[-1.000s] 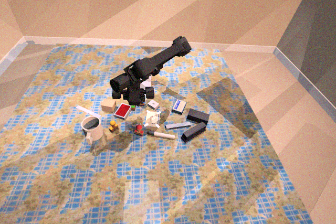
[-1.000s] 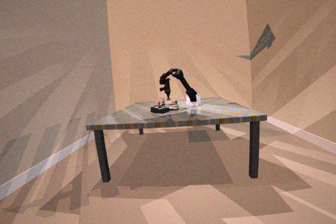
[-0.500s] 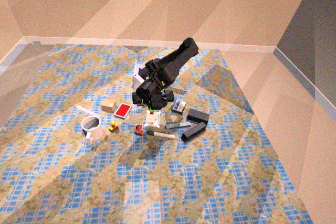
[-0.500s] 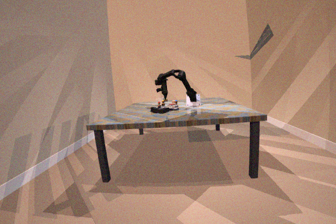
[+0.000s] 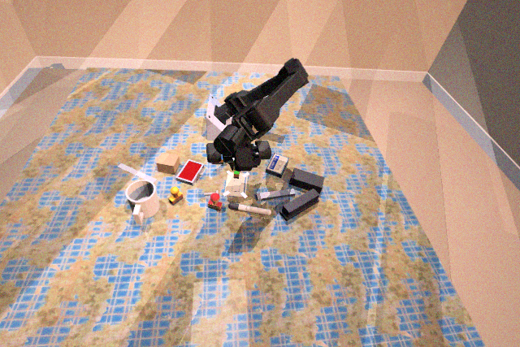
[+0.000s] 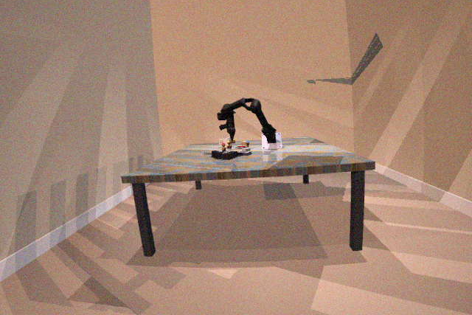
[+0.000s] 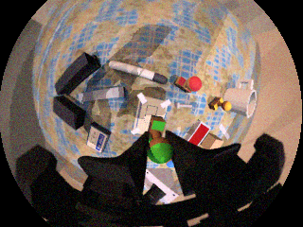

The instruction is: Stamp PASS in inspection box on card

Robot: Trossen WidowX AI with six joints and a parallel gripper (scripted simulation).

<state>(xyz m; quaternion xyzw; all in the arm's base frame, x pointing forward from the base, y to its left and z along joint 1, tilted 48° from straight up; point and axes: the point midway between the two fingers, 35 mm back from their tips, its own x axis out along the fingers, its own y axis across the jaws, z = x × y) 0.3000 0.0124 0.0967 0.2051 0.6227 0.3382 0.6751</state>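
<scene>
Wrist view: the claw is closed on the green-knobbed stamp, whose round green knob sits between the fingers with its brown body and a green patch showing beyond. The stamp is over the near part of the card, a pale sheet with white pieces at its corners and a box outline partly visible; whether stamp and card touch cannot be told. In this same view, just off to the claw's right lies the red ink pad, with a wooden block near it. Farther out on that side are a yellow-knobbed stamp and, beyond it, a pale mug. Ahead of the claw, past the card, a red-knobbed stamp lies close to the dark end of a marker. To the claw's left come a small blue-and-white box, a grey bar and two long black blocks, set well apart from the claw. From the exterior, the black arm arches over the patterned surface, and the claw points down among the things.
</scene>
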